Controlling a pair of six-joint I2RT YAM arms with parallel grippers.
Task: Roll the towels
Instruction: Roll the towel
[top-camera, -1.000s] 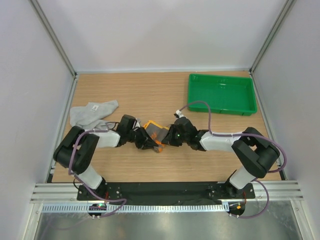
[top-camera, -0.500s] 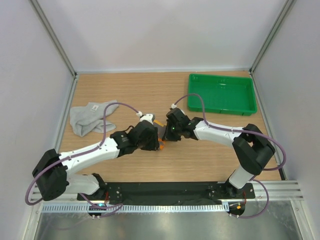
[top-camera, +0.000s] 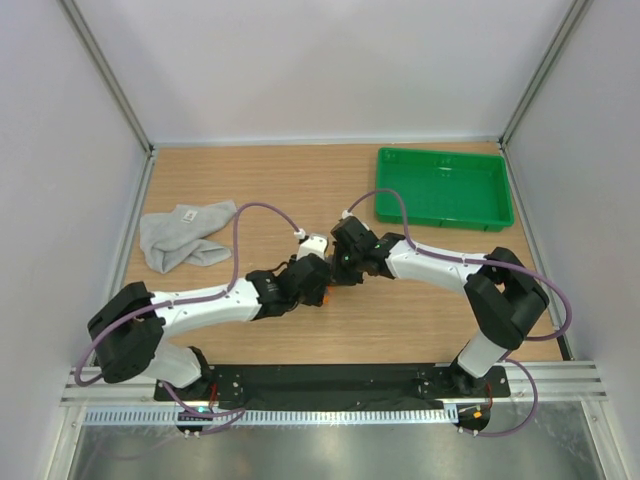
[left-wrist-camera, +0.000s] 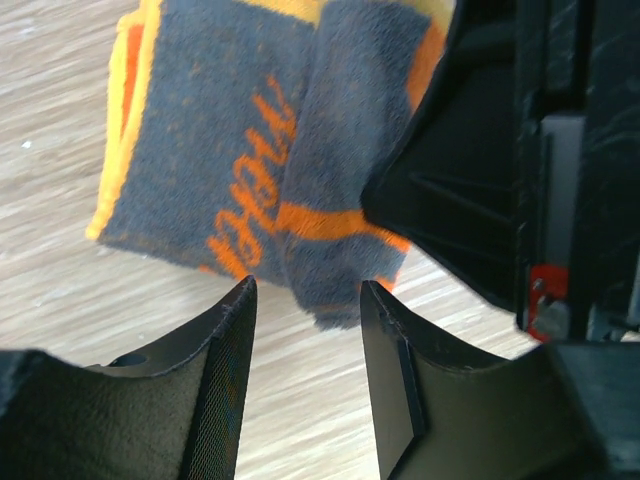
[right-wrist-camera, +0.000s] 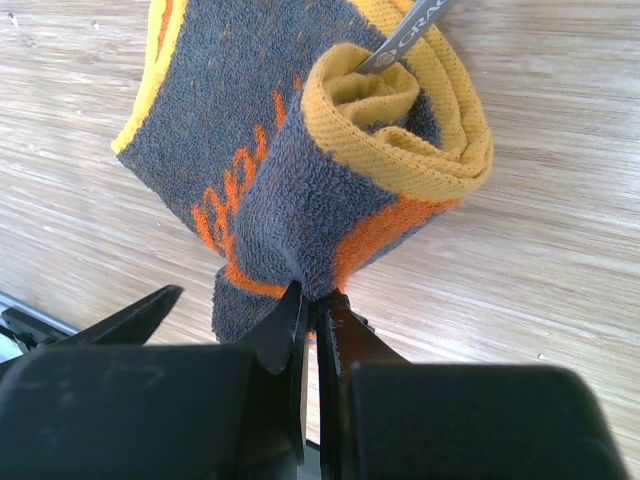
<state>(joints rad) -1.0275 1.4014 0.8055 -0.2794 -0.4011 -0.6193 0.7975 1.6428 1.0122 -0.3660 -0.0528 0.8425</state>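
The dark grey towel (right-wrist-camera: 300, 150) with yellow-orange edging lies on the wooden table, partly rolled, its yellow-orange inner turns showing at one end. My right gripper (right-wrist-camera: 316, 300) is shut on a grey fold of the roll's near side. In the left wrist view the same dark grey towel (left-wrist-camera: 260, 150) lies just beyond my left gripper (left-wrist-camera: 305, 300), which is open with bare table between its fingers (left-wrist-camera: 225, 380). In the top view both grippers, left (top-camera: 316, 280) and right (top-camera: 340, 268), meet at mid-table and hide most of this towel. The light grey towel (top-camera: 182, 236) lies crumpled at the left.
A green plastic tray (top-camera: 445, 187) stands at the back right of the table. White walls with metal posts enclose the table on three sides. Purple cables loop over both arms near the centre.
My left gripper has opened and let go of the dark grey towel, and the left arm has risen a little. The right gripper has stayed shut on the towel.
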